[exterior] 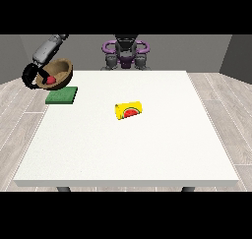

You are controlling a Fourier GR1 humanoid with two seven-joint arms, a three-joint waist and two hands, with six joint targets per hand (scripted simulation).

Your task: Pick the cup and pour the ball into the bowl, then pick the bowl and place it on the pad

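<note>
Gripping the tilted brown bowl, the hand at the view's left curls round its rim above the table's left edge, over the green pad. Mid-table lies the yellow cup, open white surface all round. Inside the bowl sits the red ball.

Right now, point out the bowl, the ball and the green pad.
bowl (63,69): front view, on its brown inner wall, right of the ball.
ball (50,79): front view, on the red ball's middle, inside the bowl.
pad (62,95): front view, on the middle of its green top.
</note>
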